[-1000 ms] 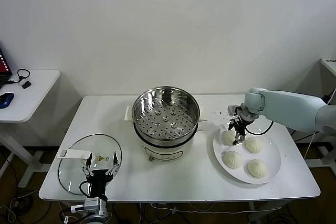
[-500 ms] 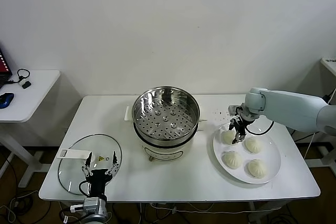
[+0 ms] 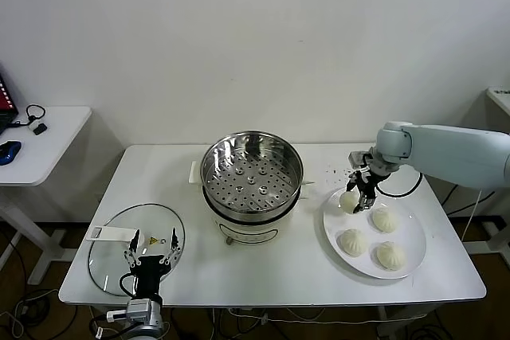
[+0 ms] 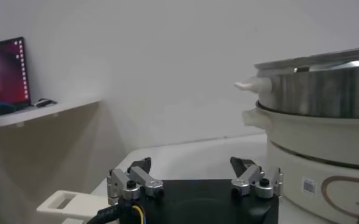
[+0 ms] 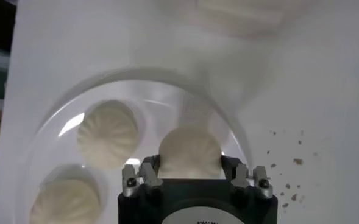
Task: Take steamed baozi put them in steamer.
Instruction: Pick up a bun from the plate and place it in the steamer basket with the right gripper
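My right gripper (image 3: 356, 197) is shut on one cream-white baozi (image 3: 349, 199) and holds it just above the far left part of the white plate (image 3: 406, 275). In the right wrist view that baozi (image 5: 190, 149) fills the gap between the fingers of the gripper (image 5: 190, 163). Three more baozi (image 3: 384, 218) lie on the plate, two of them in the right wrist view (image 5: 108, 134). The shiny steamer (image 3: 252, 173) stands at mid-table with nothing on its perforated tray, to the left of the held bun. My left gripper (image 3: 151, 263) is parked open at the table's near left.
A round glass lid (image 3: 111, 244) with a white handle lies flat at the near left, under the left gripper (image 4: 191, 173). The steamer's side (image 4: 325, 122) fills one side of the left wrist view. A side table (image 3: 32, 145) holds a mouse and cables.
The right gripper has closed on the plate's far-left baozi and raised it off the plate. The left arm has not moved.
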